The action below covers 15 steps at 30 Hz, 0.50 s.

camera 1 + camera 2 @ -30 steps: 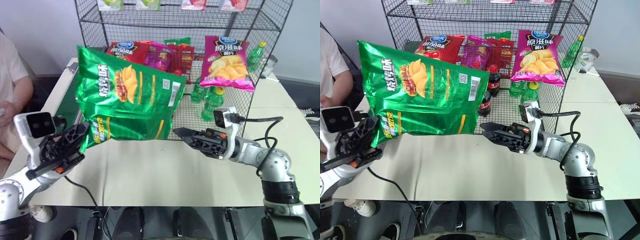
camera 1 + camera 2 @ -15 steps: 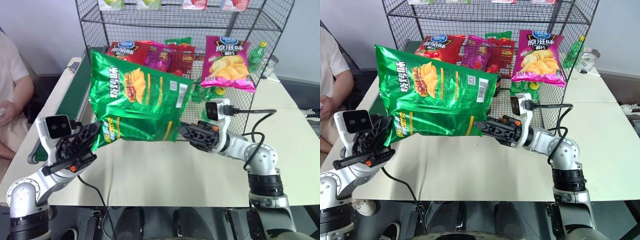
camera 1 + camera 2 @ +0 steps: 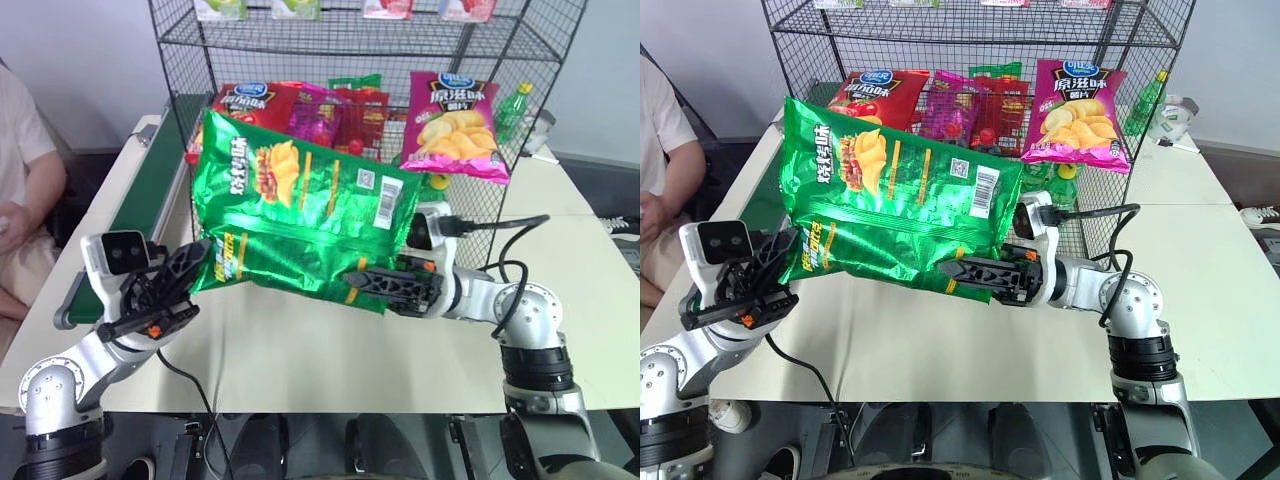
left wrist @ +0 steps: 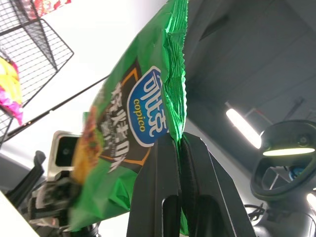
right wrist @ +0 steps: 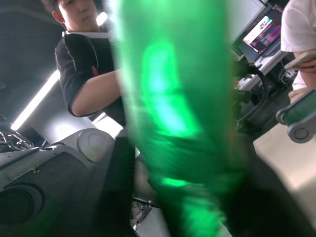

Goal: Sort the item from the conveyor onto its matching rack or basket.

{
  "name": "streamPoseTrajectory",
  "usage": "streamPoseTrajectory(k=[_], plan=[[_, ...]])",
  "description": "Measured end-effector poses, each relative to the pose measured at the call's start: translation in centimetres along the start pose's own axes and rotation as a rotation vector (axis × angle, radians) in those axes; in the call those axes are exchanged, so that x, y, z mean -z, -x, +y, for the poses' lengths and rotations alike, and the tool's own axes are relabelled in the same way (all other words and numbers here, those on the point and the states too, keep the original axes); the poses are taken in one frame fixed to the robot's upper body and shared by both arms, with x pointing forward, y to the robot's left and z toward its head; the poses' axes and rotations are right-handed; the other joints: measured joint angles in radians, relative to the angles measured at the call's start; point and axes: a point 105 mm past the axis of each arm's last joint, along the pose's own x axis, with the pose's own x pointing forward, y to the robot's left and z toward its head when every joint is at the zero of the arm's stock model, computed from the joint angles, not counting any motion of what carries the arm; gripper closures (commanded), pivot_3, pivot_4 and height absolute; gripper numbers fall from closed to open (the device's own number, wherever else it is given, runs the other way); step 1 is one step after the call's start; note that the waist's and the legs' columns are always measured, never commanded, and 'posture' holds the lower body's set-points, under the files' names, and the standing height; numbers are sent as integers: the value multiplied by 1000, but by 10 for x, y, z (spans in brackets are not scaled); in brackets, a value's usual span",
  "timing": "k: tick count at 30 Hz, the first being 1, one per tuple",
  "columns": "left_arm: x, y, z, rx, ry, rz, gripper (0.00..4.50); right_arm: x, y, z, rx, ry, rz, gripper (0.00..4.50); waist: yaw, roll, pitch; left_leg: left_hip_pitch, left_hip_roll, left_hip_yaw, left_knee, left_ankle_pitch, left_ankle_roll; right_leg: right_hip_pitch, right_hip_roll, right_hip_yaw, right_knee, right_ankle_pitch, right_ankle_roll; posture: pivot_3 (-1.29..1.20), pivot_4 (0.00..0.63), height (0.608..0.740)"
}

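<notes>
Large glossy green crisp bag (image 3: pixel 300 220) held aloft, mid-frame.
Bag edge is pinched by left gripper (image 3: pixel 185 272); lower right corner is clamped by right gripper (image 3: pixel 362 282).

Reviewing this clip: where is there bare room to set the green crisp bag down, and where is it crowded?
Free: the white table in front of the black wire rack, under the green crisp bag, and the table's right part. The green conveyor alongside shows bare belt. Crowded: the rack tier behind, packed with a red crisp bag, a pink crisp bag and bottles.
</notes>
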Motion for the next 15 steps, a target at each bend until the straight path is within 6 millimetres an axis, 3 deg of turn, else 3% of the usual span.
streamPoseTrajectory(k=[1, 6, 7, 10, 15], plan=[[0, 0, 0, -3, -1, 3, 4500, 0, 0, 0, 2, 0, 0, 4241, 0, 0, 0, 0, 0, 0, 0, 0, 0, 0, 0, 0, 0, 0, 0, 0, 150, 739], [-3, 3, 3, -57, -9, 11, 4500, -1, 1, -3, 24, 7, -7, 4287, -1, 0, 0, 0, 0, 0, -1, 0, 0, 0, 0, 0, -1, 0, 0, 0, 150, 739], [-4, 4, 4, -73, -14, 11, 3782, -2, 1, -4, 33, 15, -9, 4287, 0, 0, 0, 0, 0, 0, -1, 0, 0, 0, -1, 0, -1, 0, 0, 0, 150, 739], [-8, 8, 6, -136, -62, 20, 2657, -6, 4, -10, 93, 69, -23, 4287, 0, 0, 0, 0, 0, 0, -1, 0, 0, -1, -1, 0, -1, 0, 0, 0, 150, 739], [-21, 25, 10, -294, -241, 23, 16, -2, 21, -17, 317, 336, 76, 4287, 4, 0, 0, -10, -1, 0, -1, 0, 0, -10, -1, 0, -2, 0, 0, 0, 150, 739]])
